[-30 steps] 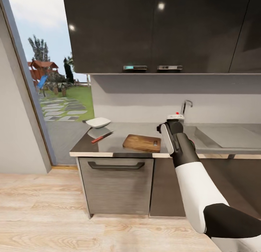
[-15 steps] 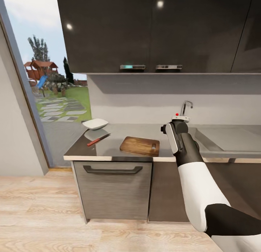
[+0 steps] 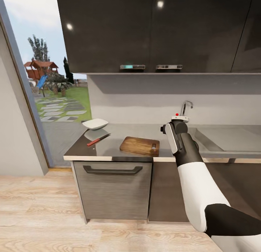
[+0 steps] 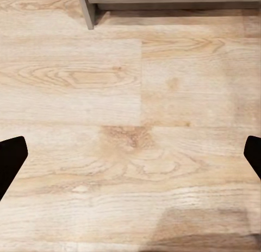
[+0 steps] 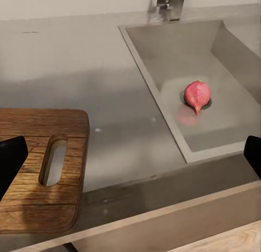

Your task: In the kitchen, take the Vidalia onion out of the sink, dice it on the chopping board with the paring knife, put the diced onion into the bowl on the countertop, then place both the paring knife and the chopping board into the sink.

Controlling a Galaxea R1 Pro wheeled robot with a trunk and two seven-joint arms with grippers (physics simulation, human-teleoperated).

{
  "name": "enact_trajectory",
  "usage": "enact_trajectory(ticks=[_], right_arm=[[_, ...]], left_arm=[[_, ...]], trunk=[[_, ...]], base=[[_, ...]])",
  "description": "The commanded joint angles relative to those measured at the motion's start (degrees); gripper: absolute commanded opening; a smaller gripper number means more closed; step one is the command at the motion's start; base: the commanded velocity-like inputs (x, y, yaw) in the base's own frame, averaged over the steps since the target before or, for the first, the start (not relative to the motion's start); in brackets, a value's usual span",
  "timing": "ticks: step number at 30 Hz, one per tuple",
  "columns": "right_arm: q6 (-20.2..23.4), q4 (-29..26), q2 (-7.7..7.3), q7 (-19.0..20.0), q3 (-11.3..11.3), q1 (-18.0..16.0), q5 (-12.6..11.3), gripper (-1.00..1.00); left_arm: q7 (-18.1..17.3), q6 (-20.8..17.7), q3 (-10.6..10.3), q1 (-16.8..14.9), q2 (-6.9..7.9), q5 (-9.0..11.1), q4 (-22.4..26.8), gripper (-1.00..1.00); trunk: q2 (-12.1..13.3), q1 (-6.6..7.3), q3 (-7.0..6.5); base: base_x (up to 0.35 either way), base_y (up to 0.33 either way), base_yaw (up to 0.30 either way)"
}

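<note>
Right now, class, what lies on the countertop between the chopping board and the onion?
In the right wrist view, bare grey countertop and the sink's near wall separate the board from the onion.

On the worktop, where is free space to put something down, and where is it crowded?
Bare countertop lies between the chopping board and the sink. The left end is crowded: bowl, paring knife, then the board. The Vidalia onion sits on the sink's drain.
</note>
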State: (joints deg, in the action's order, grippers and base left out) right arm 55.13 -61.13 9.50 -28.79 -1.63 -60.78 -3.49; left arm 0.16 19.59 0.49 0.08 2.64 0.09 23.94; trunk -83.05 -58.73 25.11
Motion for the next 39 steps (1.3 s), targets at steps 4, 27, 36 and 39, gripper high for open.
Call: enact_trajectory(ticks=[4,27,36,39], right_arm=[[0.15,-0.04,-0.01,-0.45,-0.09,-0.04,-0.31,1.00],[-0.01,3.62,0.04,-0.21,-0.04,0.09,-0.29,1.00],[-0.03,4.00,-0.06,-0.21,-0.05,0.08,-0.05,1.00],[-0.03,4.00,-0.09,-0.21,-0.10,0.10,-0.04,1.00]], left_arm=[[0.02,0.02,0.04,0.01,-0.02,0.02,0.06,1.00],[0.02,0.05,0.04,0.01,0.00,0.00,0.06,1.00],[0.02,0.04,0.05,0.01,-0.08,0.00,0.06,1.00],[0.02,0.03,0.04,0.01,-0.08,0.00,0.06,1.00]], trunk=[[-0.03,0.00,0.06],[-0.03,0.00,1.03],[-0.03,0.00,1.62],[-0.03,0.00,1.87]], base=[[0.007,0.000,0.000],[0.069,0.017,0.000],[0.011,-0.012,0.000],[0.114,-0.128,0.000]])
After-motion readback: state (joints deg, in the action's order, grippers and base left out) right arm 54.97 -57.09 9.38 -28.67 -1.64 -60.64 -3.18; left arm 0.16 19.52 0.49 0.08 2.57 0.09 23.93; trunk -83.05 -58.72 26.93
